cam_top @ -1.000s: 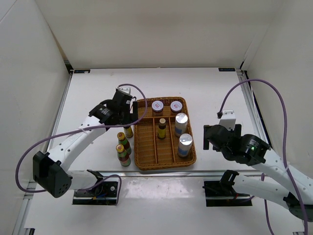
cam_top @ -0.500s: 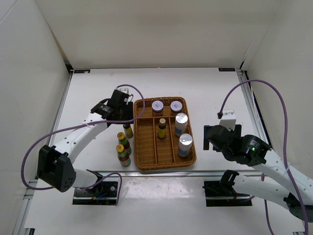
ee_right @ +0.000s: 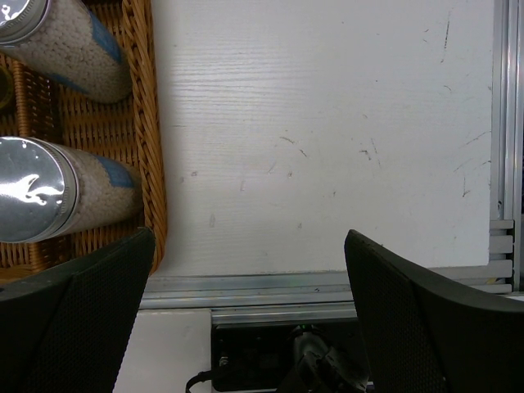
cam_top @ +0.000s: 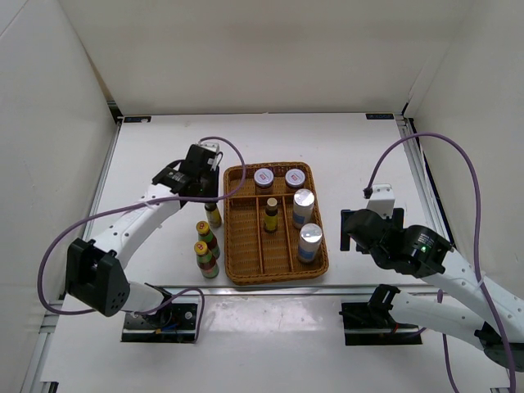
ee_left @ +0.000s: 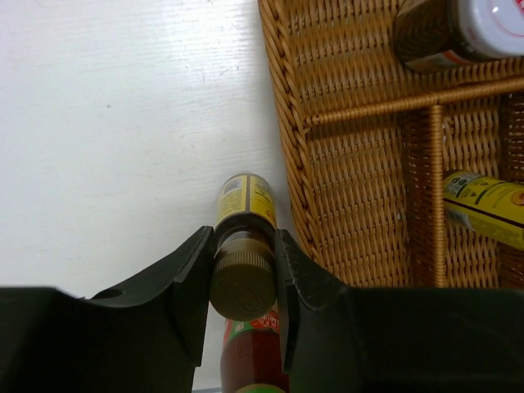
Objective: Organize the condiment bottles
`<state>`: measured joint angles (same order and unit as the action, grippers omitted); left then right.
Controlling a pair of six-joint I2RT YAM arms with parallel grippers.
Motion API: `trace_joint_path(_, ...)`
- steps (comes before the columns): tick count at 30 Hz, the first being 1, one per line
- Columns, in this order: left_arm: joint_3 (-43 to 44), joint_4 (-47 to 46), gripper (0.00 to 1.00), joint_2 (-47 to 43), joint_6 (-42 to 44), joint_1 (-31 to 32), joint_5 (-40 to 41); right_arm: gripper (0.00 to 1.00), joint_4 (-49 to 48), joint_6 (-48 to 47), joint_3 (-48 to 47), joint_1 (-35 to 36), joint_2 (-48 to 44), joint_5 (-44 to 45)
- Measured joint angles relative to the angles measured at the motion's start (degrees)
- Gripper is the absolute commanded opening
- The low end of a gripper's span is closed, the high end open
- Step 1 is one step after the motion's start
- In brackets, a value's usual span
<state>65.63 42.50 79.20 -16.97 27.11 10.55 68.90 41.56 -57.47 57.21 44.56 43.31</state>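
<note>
Plainly, picking up one bottle was the step in hand. The wicker tray (cam_top: 243, 241) lay just off the right finger of the left gripper (ee_left: 244, 246) and well apart from the right gripper (ee_right: 250, 270), whose jaws stood wide with nothing between them. The left gripper's jaws stood narrow, clamped on the neck of a dark bottle (ee_left: 246, 196) upright on the table (cam_top: 164, 155) just beside the tray's rim. Past that rim stood two silver-capped bottles (cam_top: 304, 205), two purple-lidded jars (cam_top: 264, 177) and one gold-capped bottle (cam_top: 271, 213). Behind the fingers, toward the wrist, stood two loose dark bottles (cam_top: 205, 246). By my judgement, the next move called for a straight lift over the rim, then a short sideways carry into the middle compartment.
</note>
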Motion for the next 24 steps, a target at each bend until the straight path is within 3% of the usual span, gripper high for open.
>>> trace_joint_path(1,0.8,0.3,0.11,0.0,0.4,0.0,0.1,1.00,0.0,0.0,0.0,0.0,0.0,0.0)
trace_joint_path(4,5.3,1.7,0.11,0.0,1.7,0.0,1.0,1.00,0.0,0.0,0.0,0.0,0.0,0.0)
trace_joint_path(13,29.5,3.0,0.11,0.7,6.8,3.4,1.7,1.00,-0.1,0.0,0.3,0.0,0.1,0.0)
trace_joint_path(19,39.4,3.4,0.11,1.3,10.7,7.4,-10.1,1.00,-0.1,0.0,1.0,0.0,0.2,0.0)
trace_joint_path(24,41.7,3.7,0.11,1.3,13.0,10.9,-21.6,1.00,-0.1,0.0,1.1,0.0,0.3,0.0)
